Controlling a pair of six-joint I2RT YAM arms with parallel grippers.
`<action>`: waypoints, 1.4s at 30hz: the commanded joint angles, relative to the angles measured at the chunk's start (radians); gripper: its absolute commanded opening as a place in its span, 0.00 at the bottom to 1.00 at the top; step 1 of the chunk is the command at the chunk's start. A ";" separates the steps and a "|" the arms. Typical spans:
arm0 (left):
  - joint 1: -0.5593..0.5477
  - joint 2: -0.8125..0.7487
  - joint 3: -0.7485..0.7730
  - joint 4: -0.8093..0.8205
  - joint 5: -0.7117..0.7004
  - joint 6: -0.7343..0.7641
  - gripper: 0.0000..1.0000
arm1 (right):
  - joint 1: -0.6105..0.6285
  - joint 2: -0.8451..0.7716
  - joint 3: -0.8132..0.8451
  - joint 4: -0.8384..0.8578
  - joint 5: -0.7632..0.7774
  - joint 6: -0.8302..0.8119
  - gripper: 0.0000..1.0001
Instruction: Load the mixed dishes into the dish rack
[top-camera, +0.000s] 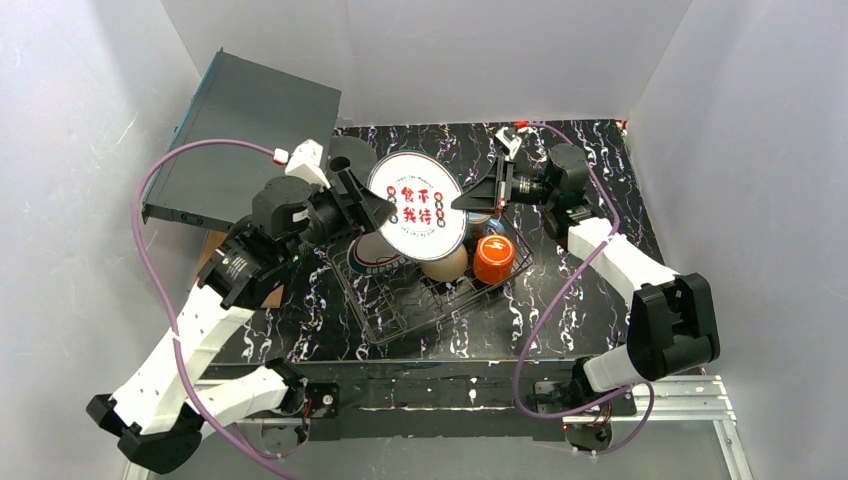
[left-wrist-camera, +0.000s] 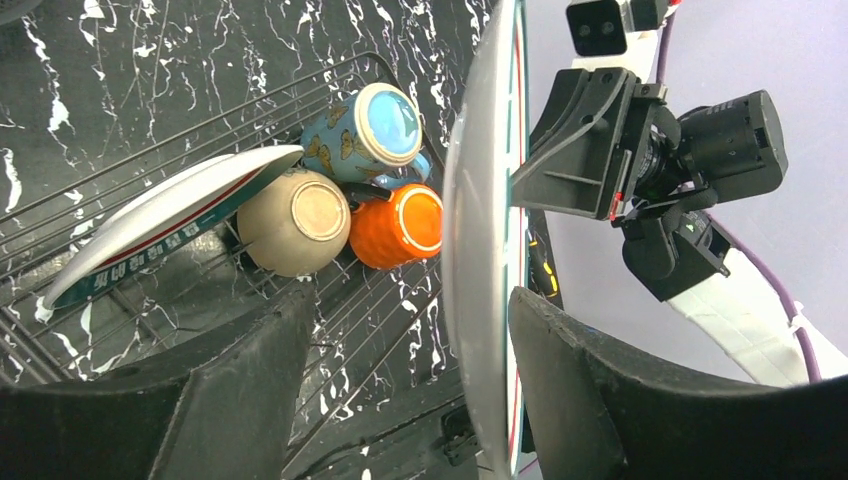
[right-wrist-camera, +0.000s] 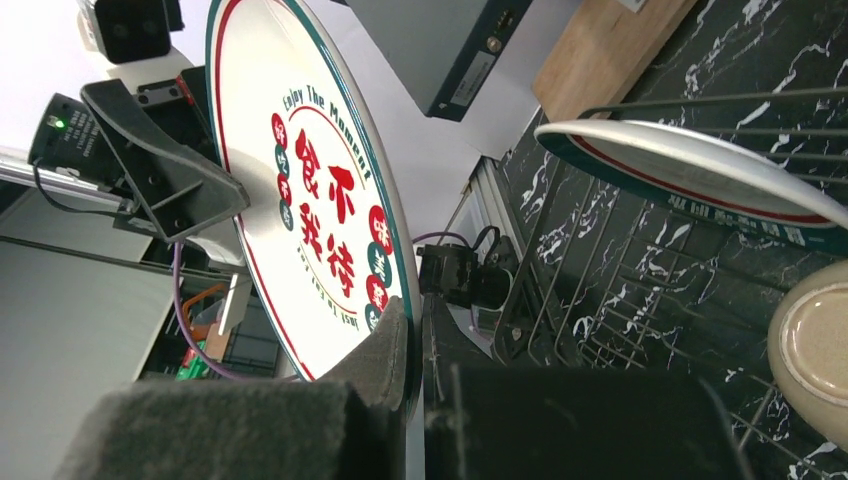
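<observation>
- Gripping the lettered plate (top-camera: 417, 203) at its right rim, the right gripper (top-camera: 462, 202) has its jaws pinched tight on the edge
- The left gripper (top-camera: 385, 208) straddles the opposite rim with jaws apart: one finger is close against the printed face, and the other stands clear of the back
- The plate is held roughly flat in the air between the two grippers, above the dish rack (top-camera: 400, 320)
- In the rack below, a teal-banded plate (top-camera: 375, 255) leans at the left end
- The cream bowl (top-camera: 445, 264), orange cup (top-camera: 494, 260) and blue mug (left-wrist-camera: 375, 130) lie bunched together at the right end, bowl touching cup
- Open wire shows between those two groups
- A grey-black box (top-camera: 250, 130) sits off the marbled table (top-camera: 300, 330) at far left, with a black disc (top-camera: 350, 155) near it, behind the left gripper
</observation>
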 joint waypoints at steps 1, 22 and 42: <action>-0.001 0.009 0.015 0.057 0.026 -0.011 0.66 | 0.012 -0.032 -0.016 0.056 -0.028 0.004 0.01; -0.001 0.042 0.105 -0.027 0.145 0.330 0.00 | 0.042 -0.083 0.072 -0.309 0.048 -0.273 0.84; -0.339 0.276 0.414 -0.430 -0.238 0.993 0.00 | -0.213 -0.194 0.065 -0.698 0.304 -0.418 0.98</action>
